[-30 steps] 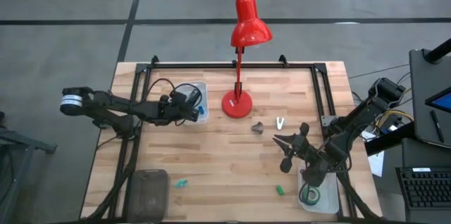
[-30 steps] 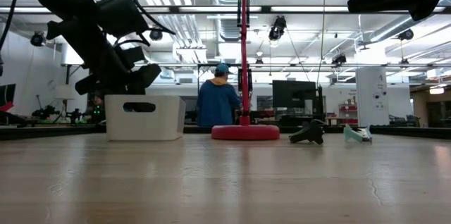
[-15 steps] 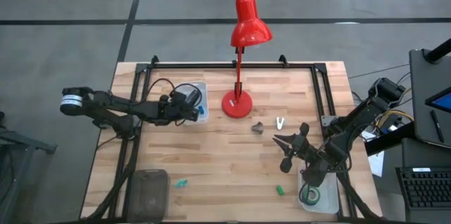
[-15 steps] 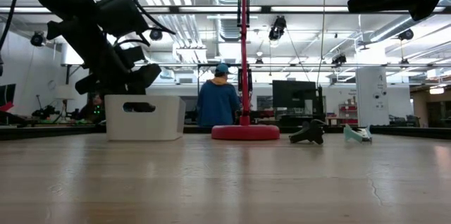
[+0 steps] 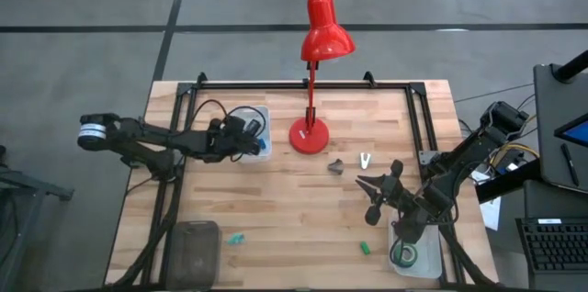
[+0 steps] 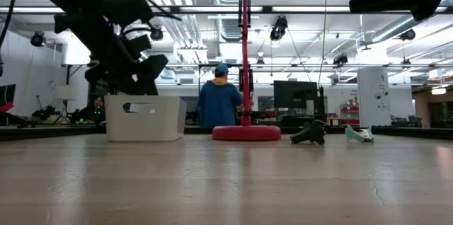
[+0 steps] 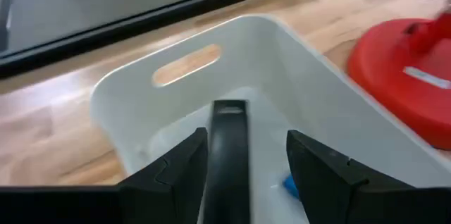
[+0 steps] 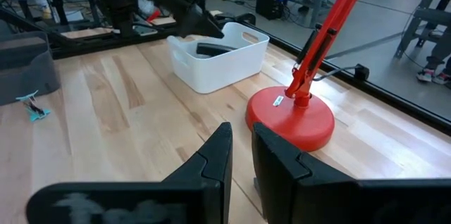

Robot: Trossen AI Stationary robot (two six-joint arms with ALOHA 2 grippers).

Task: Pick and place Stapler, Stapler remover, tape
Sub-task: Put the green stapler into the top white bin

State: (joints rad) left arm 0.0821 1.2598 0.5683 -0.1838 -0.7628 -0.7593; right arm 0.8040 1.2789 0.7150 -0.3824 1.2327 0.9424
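One stapler [image 7: 227, 155] inside white bin [image 7: 324, 104], below left pincer [image 7: 243, 160] fingers.

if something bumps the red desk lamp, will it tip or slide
The red lamp probably resists tipping: its round base is wide and sits flat. The tall thin stem and head up top suggest a high push could rock it; a low push would likelier slide it.

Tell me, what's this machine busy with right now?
The left gripper is above the white bin beside the red lamp, with the black stapler below its open fingers. The right gripper waits over the table's right side, near a tape roll in a small tray.
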